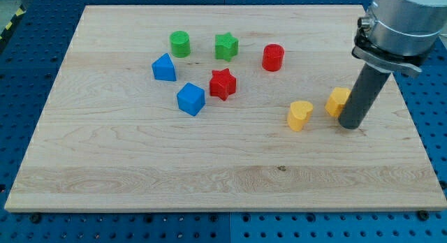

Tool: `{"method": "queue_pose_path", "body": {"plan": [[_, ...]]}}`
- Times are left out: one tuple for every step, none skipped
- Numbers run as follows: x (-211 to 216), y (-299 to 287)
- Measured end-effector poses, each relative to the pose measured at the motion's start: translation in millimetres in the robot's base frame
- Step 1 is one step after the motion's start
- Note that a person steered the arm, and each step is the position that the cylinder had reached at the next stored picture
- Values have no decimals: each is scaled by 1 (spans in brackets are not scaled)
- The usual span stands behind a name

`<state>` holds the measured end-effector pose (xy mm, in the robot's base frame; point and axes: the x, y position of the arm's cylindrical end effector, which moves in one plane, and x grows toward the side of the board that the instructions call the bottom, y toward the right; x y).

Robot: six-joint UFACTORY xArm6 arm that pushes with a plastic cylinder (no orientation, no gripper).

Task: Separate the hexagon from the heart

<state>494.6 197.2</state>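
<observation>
A yellow heart [299, 115] lies on the wooden board [209, 166] at the view's right of centre. A yellow hexagon [337, 102] lies just to its right, a small gap between them. My dark rod comes down from the view's top right, and my tip [351, 124] rests on the board right against the hexagon's right side, hiding part of that block.
At the view's upper left of centre stand a green cylinder [179, 44], a green star [225, 46], a red cylinder [273, 57], a red star [223, 84], a blue cube [191, 98] and a blue triangular block [164, 67]. The board's right edge [418, 131] is near my tip.
</observation>
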Motion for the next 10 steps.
{"method": "queue_pose_path", "body": {"plan": [[0, 18], [-11, 18], [-39, 14], [-49, 10], [-27, 15], [1, 19], [-7, 19], [-23, 11], [-32, -1], [-32, -15]]}}
